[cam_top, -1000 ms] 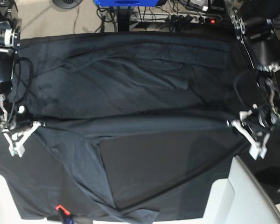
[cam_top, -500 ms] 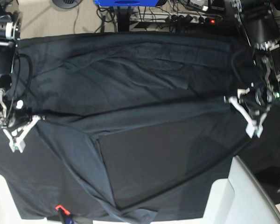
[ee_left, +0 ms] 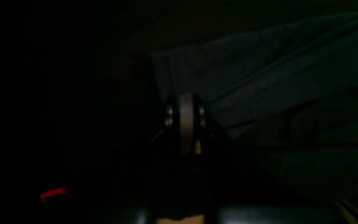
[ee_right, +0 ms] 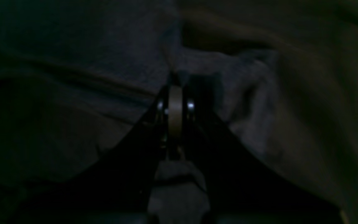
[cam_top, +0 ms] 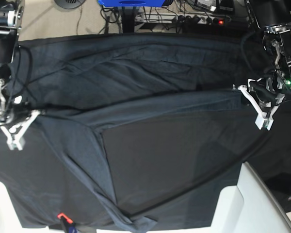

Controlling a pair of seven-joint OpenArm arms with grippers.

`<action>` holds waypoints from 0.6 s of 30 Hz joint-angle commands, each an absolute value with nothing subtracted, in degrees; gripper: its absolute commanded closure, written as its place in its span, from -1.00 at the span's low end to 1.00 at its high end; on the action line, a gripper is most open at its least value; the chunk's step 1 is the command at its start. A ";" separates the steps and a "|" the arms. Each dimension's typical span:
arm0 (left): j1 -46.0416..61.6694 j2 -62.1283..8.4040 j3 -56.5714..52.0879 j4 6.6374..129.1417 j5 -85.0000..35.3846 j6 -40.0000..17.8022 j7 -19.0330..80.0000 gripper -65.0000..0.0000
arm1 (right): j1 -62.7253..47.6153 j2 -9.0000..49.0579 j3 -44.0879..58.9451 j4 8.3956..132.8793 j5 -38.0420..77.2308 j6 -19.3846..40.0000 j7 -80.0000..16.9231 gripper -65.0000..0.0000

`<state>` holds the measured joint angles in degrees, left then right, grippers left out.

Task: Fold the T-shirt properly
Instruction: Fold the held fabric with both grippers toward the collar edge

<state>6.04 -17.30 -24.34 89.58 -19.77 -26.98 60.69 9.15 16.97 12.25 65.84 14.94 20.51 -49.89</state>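
**A:** Slate-blue knit, that is what I am pinching: the T-shirt (cam_top: 136,109) is lying across the black tablecloth (cam_top: 174,160), its folded edge running as a taut ridge from one of my claws to the other.

**B:** Which claw is holding which end?

**A:** My left gripper (cam_top: 256,104), on the right of the base view, is clamping down on the hemmed edge there, jaws pressed together with cloth between them. My right gripper (cam_top: 20,127), at the opposite side, is doing the same, closed tight on a bunch of fabric.

**B:** Are the wrist cameras showing anything?

**A:** They are giving me very dark pictures. From the left wrist I am seeing my closed left gripper (ee_left: 185,102) with the shirt's hem (ee_left: 259,84) slanting away beside it. From the right wrist, my right gripper (ee_right: 175,93) is nipping a puckered fold (ee_right: 247,93) of the knit.

**B:** And the near part of the shirt?

**A:** It is trailing toward the table's front edge, ending in a crumpled corner (cam_top: 136,222) near a small red tag (cam_top: 62,215).
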 commanded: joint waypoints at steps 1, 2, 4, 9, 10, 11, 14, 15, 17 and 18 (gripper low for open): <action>5.67 -18.24 -24.75 90.68 -20.09 -28.26 60.26 1.00 | 9.98 17.98 13.14 66.86 14.81 20.62 -50.15 1.00; 5.67 -18.24 -24.75 90.59 -20.00 -29.67 60.26 1.00 | 9.89 17.98 13.58 66.86 14.81 20.62 -50.68 1.00; 5.93 -18.24 -24.84 90.68 -19.65 -30.46 60.26 1.00 | 8.75 17.98 14.20 67.21 14.81 20.62 -51.03 1.00; 7.96 -18.24 -24.84 91.91 -19.82 -30.64 60.26 1.00 | 4.79 17.80 14.29 72.04 14.99 20.62 -51.91 1.00; 8.57 -18.24 -24.84 92.18 -19.82 -30.64 60.26 1.00 | 4.44 17.71 14.55 72.75 14.99 20.62 -52.26 1.00; 8.92 -18.24 -24.84 92.70 -19.91 -30.73 60.26 1.00 | 4.00 17.63 14.99 73.27 14.99 20.62 -52.62 1.00; 10.24 -18.33 -24.84 94.55 -19.74 -30.81 60.26 1.00 | 2.86 17.63 15.69 74.42 15.08 20.62 -52.97 1.00; 10.77 -18.33 -24.84 95.43 -19.82 -30.81 60.26 1.00 | 2.42 17.63 15.69 74.68 15.08 20.62 -52.97 1.00; 11.82 -18.33 -24.84 96.66 -19.82 -30.81 60.26 1.00 | 1.63 17.63 15.69 75.56 15.08 20.62 -52.97 1.00; 12.35 -18.33 -24.84 97.10 -19.82 -30.81 60.26 1.00 | 1.19 17.63 15.78 76.09 15.08 20.62 -52.97 1.00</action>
<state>12.78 -17.32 -24.34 95.92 -19.59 -30.65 60.77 0.23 16.62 15.33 74.87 14.92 20.60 -53.41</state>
